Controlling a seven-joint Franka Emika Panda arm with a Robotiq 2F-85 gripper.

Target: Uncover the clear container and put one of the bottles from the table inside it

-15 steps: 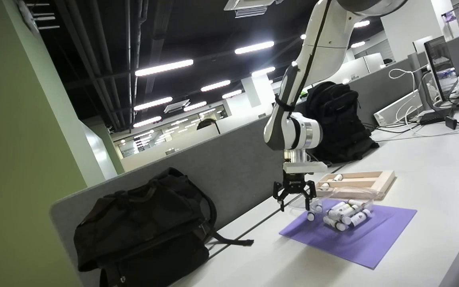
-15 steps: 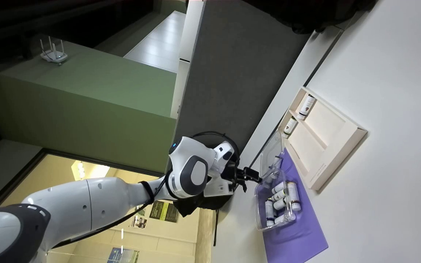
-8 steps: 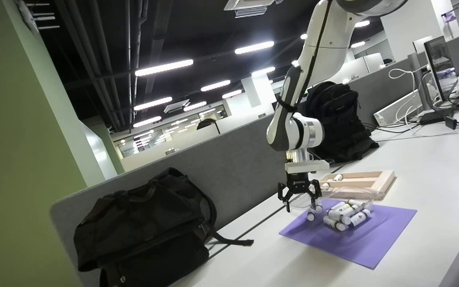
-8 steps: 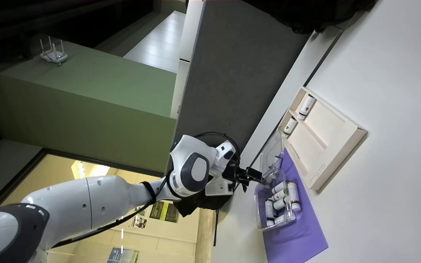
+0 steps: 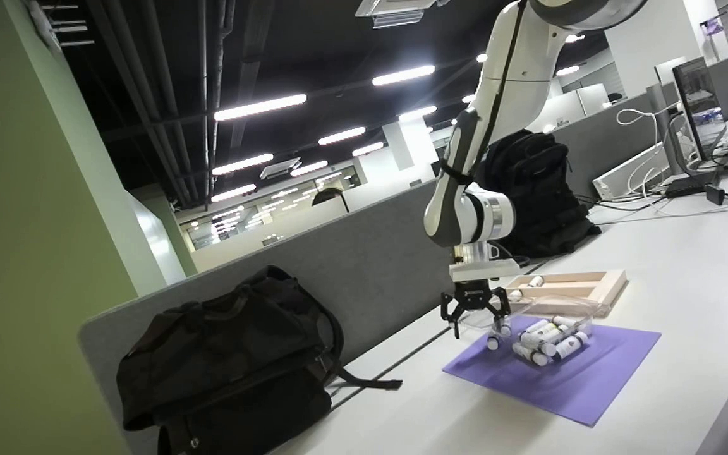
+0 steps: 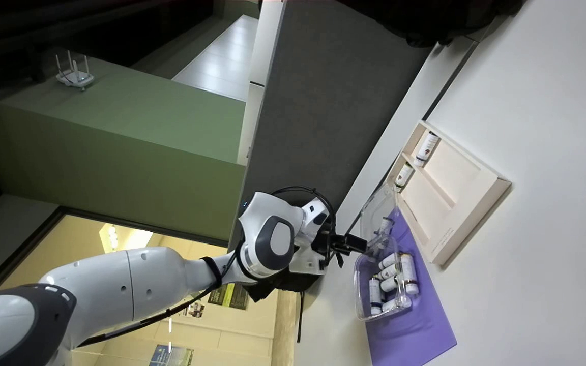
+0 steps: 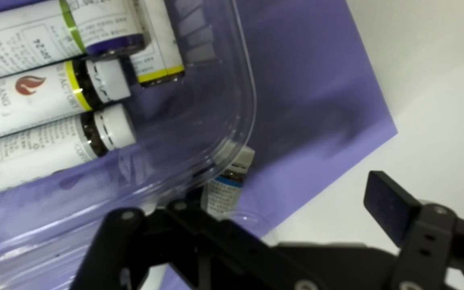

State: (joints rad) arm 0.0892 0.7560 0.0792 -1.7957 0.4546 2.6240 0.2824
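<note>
Spread claw (image 5: 477, 332) beside a clear box (image 7: 208, 96), a loose bottle (image 7: 224, 193) lying at the box's corner

The claw hangs just outside the box, on the side where its see-through lid (image 6: 374, 211) is folded back. The claw's two fingers (image 7: 391, 207) stand wide apart with nothing held between them.

The bottle that looks next in line lies on its side on a purple mat (image 5: 598, 379), just outside the box's corner. From the claw, it lies toward the box, close to the box-side finger, which hides part of it in the wrist view; on which side of that finger it falls, I cannot tell. Its cap end shows by the box's corner; its long axis slants away from there, roughly across the line from fingertip to fingertip. The coming move likely calls for centring the claw over it, a shift toward the box, then a pinch across its body. Whether the lid overlaps it is unclear.

The bottle has a white cap, a dark neck, a blue band and a pale printed label. The box is low, round-cornered and uncovered, with several similar bottles (image 7: 42, 100) inside. Near the box, a wooden tray (image 6: 458, 168) holds two more bottles (image 6: 426, 148).
</note>
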